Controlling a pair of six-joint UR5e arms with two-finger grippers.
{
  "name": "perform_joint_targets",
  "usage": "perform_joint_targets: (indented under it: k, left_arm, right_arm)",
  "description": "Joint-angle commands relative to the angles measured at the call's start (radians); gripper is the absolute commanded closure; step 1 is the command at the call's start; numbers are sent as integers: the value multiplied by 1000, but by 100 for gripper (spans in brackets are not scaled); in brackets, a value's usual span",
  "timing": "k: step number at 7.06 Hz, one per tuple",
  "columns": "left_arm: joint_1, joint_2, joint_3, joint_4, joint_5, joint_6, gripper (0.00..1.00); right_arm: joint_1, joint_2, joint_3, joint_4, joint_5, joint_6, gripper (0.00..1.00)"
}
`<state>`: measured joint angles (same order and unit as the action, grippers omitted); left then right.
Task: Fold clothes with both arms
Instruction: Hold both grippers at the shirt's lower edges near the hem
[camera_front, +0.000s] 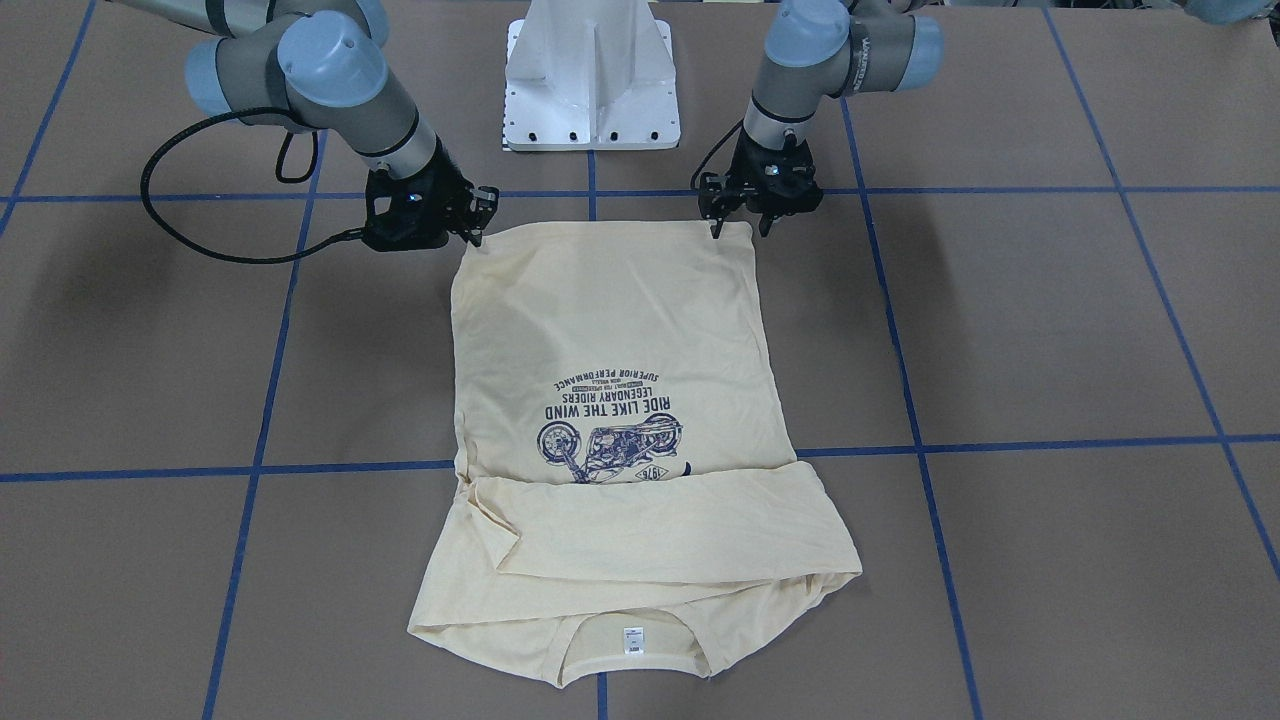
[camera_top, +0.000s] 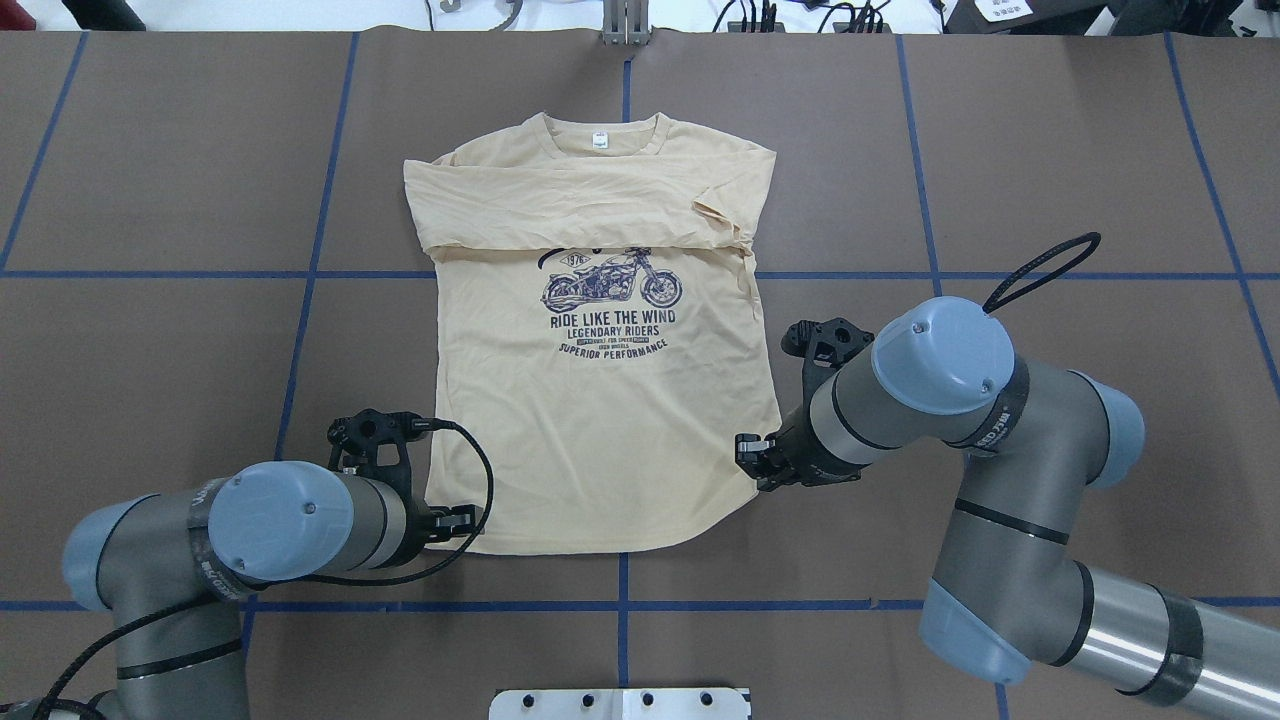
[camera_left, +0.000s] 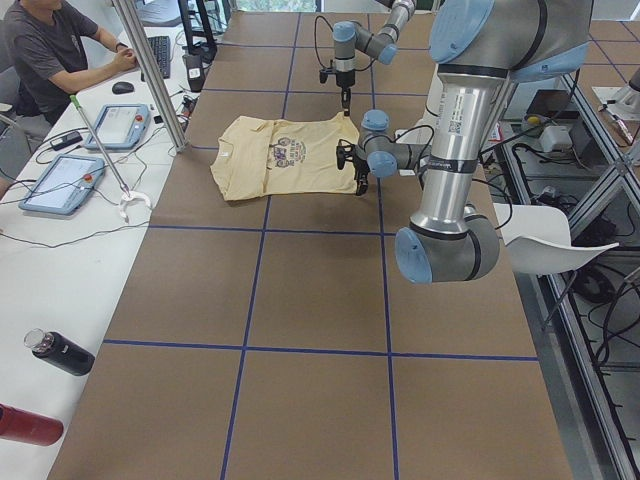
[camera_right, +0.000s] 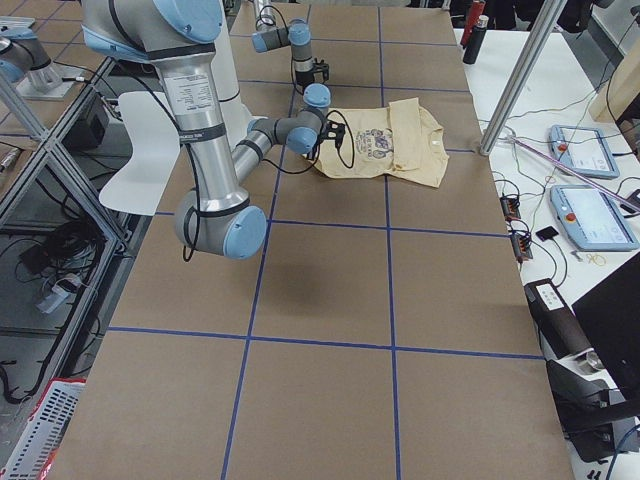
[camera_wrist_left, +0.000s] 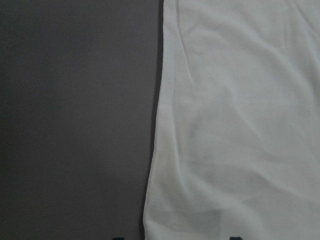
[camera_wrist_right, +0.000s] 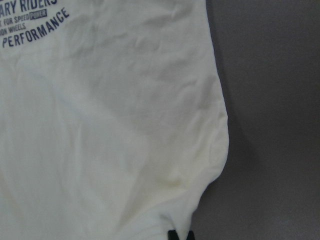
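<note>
The left gripper hangs low over one hem corner of the T-shirt; its fingers are spread wide, with the cloth's side edge lying between them (the wrist view shows both tips apart and nothing pinched). The right gripper sits at the other hem corner; its fingers are drawn close together right at the cloth's edge, apparently nipping the hem. Just beyond both grippers the pale cream body lies flat, print side up, on the brown table; farther out sits the navy motorcycle print; past that the sleeves lie folded across the chest in a band that meets the top of the print; farthest from the grippers is the collar with its white neck label.
</note>
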<state>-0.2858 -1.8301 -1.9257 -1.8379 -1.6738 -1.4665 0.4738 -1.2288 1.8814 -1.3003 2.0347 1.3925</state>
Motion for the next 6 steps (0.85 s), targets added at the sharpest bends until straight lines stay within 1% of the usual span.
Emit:
perform_joint_targets:
  k: [1, 4, 5, 6]
  left_arm:
    - [5, 2, -1, 5, -1, 0, 29]
    - [5, 2, 2, 6, -1, 2, 31]
    - [4, 2, 2, 11, -1, 2, 33]
    - [4, 2, 2, 12, -1, 2, 41]
  right_arm:
    - [2, 0, -1, -1, -1, 0, 100]
    - [6, 2, 1, -1, 1, 0, 100]
    - [6, 5, -1, -1, 1, 0, 100]
    - [8, 5, -1, -1, 1, 0, 100]
